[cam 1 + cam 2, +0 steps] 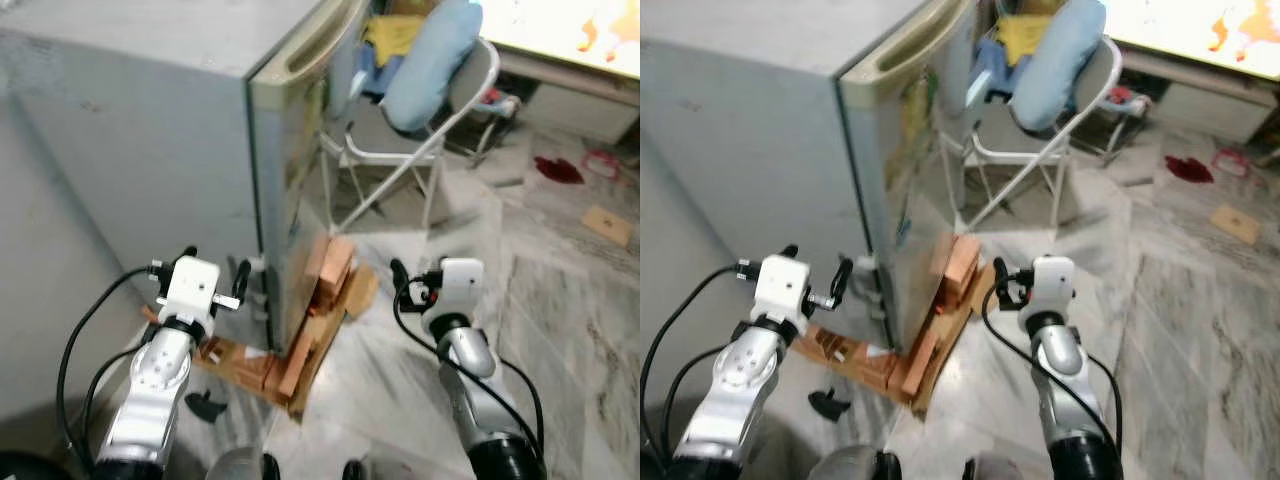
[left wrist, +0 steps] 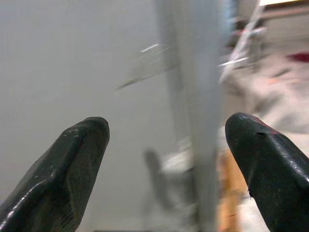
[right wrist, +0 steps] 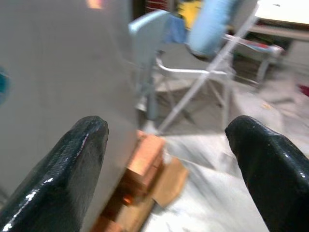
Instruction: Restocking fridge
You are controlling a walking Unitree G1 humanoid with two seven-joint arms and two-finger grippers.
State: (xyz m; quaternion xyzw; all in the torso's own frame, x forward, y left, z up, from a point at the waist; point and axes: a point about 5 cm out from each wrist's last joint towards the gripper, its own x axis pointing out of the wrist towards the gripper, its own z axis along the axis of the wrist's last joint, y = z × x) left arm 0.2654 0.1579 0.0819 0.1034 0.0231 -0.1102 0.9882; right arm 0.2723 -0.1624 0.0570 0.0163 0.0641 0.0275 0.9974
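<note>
A grey fridge (image 1: 150, 150) stands ahead on the left with its door (image 1: 297, 170) shut, and I look at its side and front corner. My left gripper (image 1: 216, 262) is raised close to the fridge's side wall near that corner, its fingers (image 2: 72, 164) open and empty. My right gripper (image 1: 420, 270) hovers over the floor in front of the door, open too, with nothing between its fingers (image 3: 72, 164). The fridge corner (image 2: 193, 96) runs between the left fingertips in the left wrist view.
The fridge rests on wooden boards (image 1: 300, 370) and stacked orange bricks (image 1: 330, 270). Behind it a white folding chair (image 1: 400, 150) carries a blue cushion (image 1: 430, 60) and clothes. A small black object (image 1: 207, 405), cardboard (image 1: 608, 224) and red items (image 1: 558, 168) lie on the marble floor.
</note>
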